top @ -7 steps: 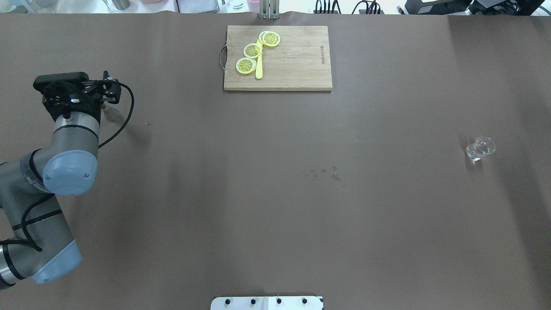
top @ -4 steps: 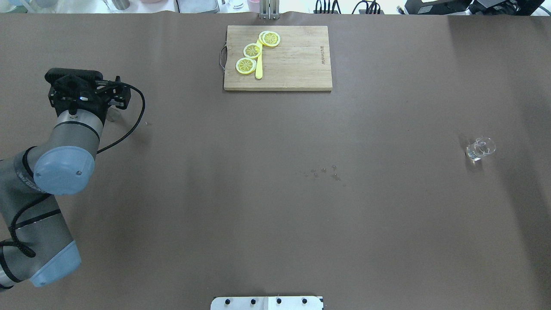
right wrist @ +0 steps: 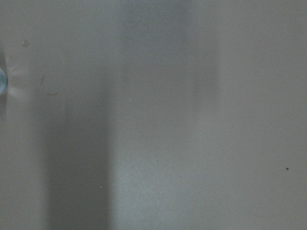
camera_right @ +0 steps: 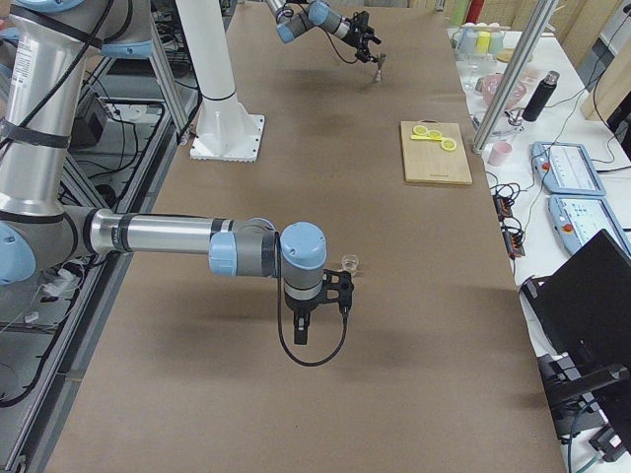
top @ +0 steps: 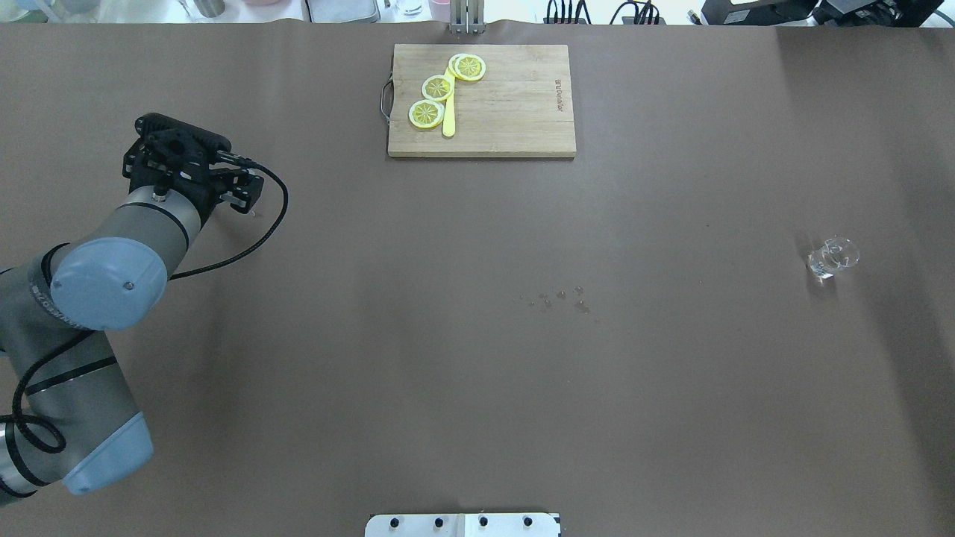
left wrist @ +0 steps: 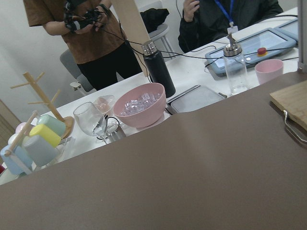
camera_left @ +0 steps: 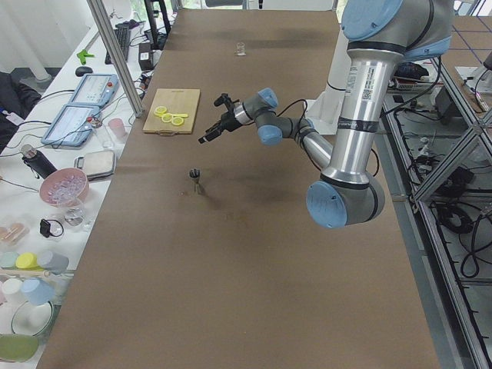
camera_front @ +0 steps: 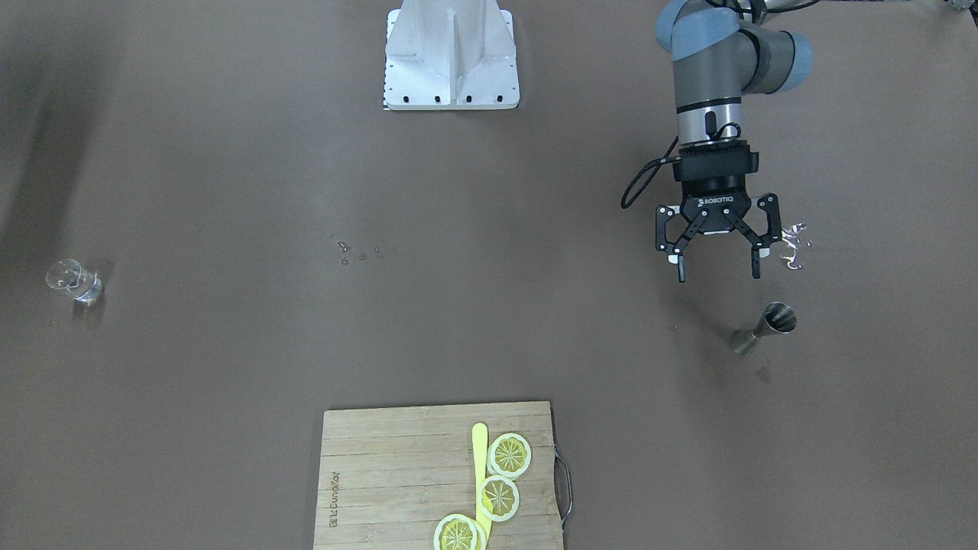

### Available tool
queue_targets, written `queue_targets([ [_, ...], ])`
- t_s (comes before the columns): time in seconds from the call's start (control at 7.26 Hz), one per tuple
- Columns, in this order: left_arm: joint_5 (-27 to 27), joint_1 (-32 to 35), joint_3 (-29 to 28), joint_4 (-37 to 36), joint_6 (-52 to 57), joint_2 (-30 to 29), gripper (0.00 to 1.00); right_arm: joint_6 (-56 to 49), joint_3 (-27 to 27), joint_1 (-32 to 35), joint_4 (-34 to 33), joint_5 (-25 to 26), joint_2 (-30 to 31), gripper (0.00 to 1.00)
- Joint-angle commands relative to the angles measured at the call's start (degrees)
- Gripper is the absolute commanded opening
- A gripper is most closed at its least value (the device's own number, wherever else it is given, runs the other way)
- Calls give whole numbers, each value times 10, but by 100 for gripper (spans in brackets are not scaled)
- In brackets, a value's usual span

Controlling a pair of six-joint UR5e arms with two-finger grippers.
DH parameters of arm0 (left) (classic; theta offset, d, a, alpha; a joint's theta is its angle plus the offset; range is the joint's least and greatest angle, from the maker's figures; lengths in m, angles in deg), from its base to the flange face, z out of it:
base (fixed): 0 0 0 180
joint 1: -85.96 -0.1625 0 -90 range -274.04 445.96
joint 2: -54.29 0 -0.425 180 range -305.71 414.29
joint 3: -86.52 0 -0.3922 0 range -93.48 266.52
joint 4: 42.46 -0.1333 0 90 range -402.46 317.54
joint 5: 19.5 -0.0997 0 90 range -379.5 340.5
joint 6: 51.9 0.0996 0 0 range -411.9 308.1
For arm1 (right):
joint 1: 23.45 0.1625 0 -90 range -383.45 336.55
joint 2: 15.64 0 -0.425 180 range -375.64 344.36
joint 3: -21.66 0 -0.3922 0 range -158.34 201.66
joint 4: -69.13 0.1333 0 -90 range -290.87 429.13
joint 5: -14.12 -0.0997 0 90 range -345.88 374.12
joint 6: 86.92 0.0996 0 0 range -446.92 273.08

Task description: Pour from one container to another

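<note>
A small steel jigger (camera_front: 764,328) stands upright on the brown table, also seen from the left end as the jigger (camera_left: 195,179). My left gripper (camera_front: 718,273) hangs open and empty above the table, a short way toward the robot from the jigger and not touching it. In the overhead view the left wrist hides the jigger. A small clear glass (top: 832,257) sits far off on the right side of the table, the same glass (camera_front: 72,279) in the front view. My right gripper (camera_right: 338,296) hovers just beside the glass (camera_right: 348,262); I cannot tell whether it is open or shut.
A wooden cutting board (top: 515,104) with lemon slices (top: 436,88) and a yellow stick lies at the far middle. Spilled drops (camera_front: 795,244) glint beside the left gripper, and more drops (top: 559,297) dot the table's middle. Bowls, cups and people sit beyond the left edge.
My left arm has swung to the right in the overhead view, and its wrist now covers the jigger that showed beside the gripper before. The glass has not moved.
</note>
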Motion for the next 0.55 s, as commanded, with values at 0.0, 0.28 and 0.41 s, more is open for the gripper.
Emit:
queue_targets([
  [0.0,86,2,1,-1,86,-29,95,-1,-3,0,2,4,-3,100],
  [0.28,180,39,1,-8,172,-45,95,-3,-3,0,2,8,-10,100],
  [0.41,233,59,0,-17,210,-57,95,-20,-4,0,2,23,-9,100],
])
